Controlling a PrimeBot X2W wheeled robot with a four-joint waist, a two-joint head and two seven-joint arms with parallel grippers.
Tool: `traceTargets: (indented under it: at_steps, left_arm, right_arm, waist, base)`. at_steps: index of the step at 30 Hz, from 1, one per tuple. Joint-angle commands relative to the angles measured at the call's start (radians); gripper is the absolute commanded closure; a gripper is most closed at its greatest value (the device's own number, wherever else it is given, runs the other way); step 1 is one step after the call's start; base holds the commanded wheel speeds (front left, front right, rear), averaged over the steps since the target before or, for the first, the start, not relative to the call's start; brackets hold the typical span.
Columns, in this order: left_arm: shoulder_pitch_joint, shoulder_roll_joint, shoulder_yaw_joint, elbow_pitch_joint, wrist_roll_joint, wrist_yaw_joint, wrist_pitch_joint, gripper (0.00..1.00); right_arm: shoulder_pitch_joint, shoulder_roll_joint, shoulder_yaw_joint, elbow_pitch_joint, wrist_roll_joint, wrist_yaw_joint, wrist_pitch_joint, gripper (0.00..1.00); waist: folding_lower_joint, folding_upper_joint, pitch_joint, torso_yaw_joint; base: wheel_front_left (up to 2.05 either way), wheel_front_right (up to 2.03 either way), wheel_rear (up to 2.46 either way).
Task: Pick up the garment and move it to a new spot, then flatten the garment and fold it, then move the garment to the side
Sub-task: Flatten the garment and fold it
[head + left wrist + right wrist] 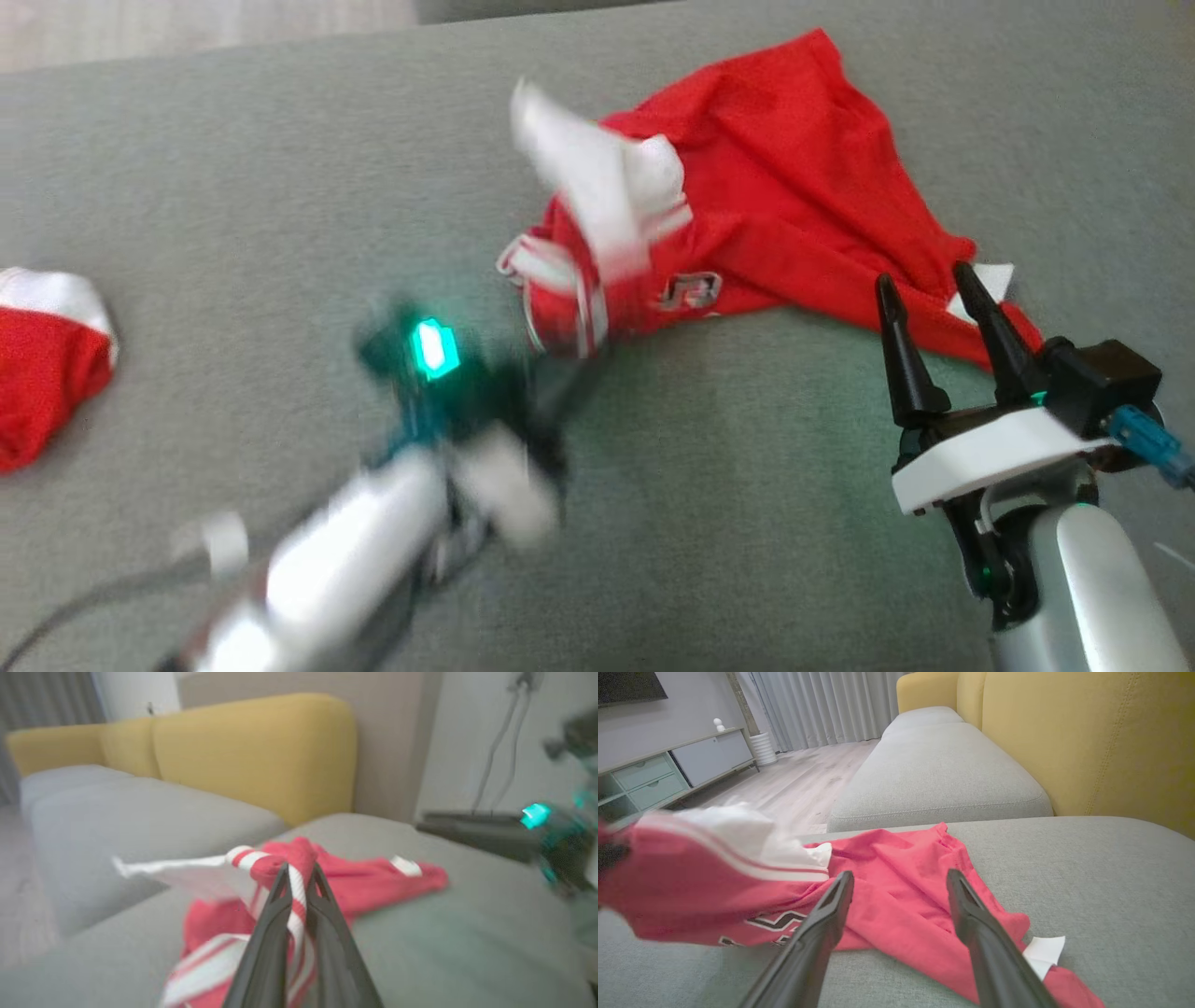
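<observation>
Limp, light red-and-white jersey garment (pixel 794 187): left gripper (pixel 299 871) pinches its striped trim (pixel 296 896); right gripper (pixel 922 280), wide open and empty, should take the hem (pixel 1008 924).

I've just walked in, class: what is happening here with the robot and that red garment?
The left gripper is shut on the striped trim of the red garment, holding that end up off the grey cushion; the rest lies crumpled. The right gripper hovers open by its near edge. No folding yet.
</observation>
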Motion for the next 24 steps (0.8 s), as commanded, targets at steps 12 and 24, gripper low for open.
traceTargets:
  at_steps: [12, 24]
  left_arm:
    - [0.228, 0.265, -0.302, -0.278, -0.160, 0.002, 0.088, 0.00]
    - [0.147, 0.237, -0.058, -0.225, -0.292, 0.268, 0.152, 0.00]
  right_arm:
    - [0.001, 0.006, 0.002, -0.045, 0.006, 0.008, 0.009, 0.00]
    - [-0.002, 0.008, 0.010, -0.041, 0.012, 0.008, 0.007, 0.00]
  waist:
    - [0.0001, 0.0000, -0.043, 0.065]
    - [0.0001, 0.0000, -0.050, 0.054]
  base:
    - [0.00, 0.00, 0.00]
    - [0.00, 0.00, 0.00]
